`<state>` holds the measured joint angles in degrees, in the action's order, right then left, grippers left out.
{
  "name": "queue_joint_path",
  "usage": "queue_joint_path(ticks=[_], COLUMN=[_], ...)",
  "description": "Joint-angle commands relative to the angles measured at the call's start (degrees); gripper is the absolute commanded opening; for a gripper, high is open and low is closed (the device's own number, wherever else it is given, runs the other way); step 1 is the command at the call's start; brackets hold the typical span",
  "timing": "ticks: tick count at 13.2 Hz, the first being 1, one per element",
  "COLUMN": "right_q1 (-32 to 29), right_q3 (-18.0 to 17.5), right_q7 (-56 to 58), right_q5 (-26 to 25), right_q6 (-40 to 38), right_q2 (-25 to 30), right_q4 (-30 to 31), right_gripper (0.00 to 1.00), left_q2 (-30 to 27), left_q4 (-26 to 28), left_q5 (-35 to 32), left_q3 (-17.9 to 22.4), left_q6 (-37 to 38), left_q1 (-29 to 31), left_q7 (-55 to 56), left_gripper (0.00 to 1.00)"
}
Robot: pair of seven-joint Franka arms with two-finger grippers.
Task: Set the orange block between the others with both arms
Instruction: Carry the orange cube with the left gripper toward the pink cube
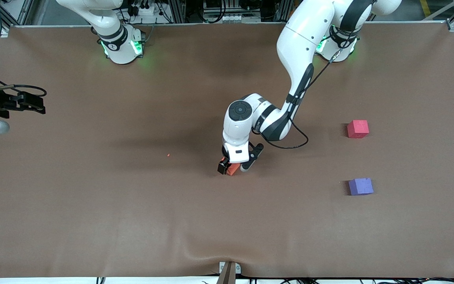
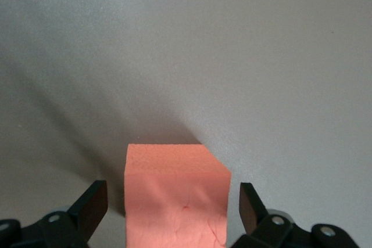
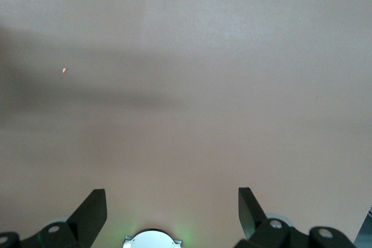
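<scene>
Left gripper (image 1: 233, 167) down at bench (image 1: 93, 205), jaws apart around orange block (image 2: 174, 196), not clamped. Right gripper (image 3: 172, 216) waits spread wide, well apart.

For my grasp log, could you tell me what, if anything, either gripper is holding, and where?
Nothing is held: the left gripper straddles the orange block, jaws open with gaps; the right gripper waits open.
</scene>
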<state>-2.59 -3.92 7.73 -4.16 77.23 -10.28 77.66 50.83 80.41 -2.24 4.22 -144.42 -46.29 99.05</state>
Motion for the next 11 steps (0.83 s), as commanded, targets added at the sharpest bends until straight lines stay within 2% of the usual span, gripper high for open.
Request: queue_joint_path(ticks=[1,4,6,9,11], right_q1=[0.40,0.92,1.10,0.75,0.75], right_q3=[0.05,0.05,0.05,0.05,0.14], right_q7=[0.27,0.19,0.27,0.27,0.27], right_q5=[-0.32,0.30,0.30,0.30,0.30], right_q6=[-0.24,-0.15,-0.15,-0.15,-0.15], right_q2=[0.78,0.78,0.52,0.43,0.43], right_q4=[0.74,0.74,0.74,0.74,0.74], right_gripper=[1.00,1.00,1.00,1.00,1.00], left_q2=[0.94,0.33,-0.98,-3.53,-5.90], left_q4=[-1.31,-1.31,-1.31,-1.22,-1.31], left_q5=[-2.94,-2.33,-1.28,-2.06,-1.19], left_q3=[0.70,0.53,0.61,0.79,0.09], left_q6=[-0.68,-0.68,-0.07,4.83,9.31], left_q1=[-0.64,-0.46,-0.03,1.29,4.96], left_q7=[1.50,1.93,2.02,-0.07,-7.52], left_gripper=[0.77,0.28,0.02,0.00,0.00])
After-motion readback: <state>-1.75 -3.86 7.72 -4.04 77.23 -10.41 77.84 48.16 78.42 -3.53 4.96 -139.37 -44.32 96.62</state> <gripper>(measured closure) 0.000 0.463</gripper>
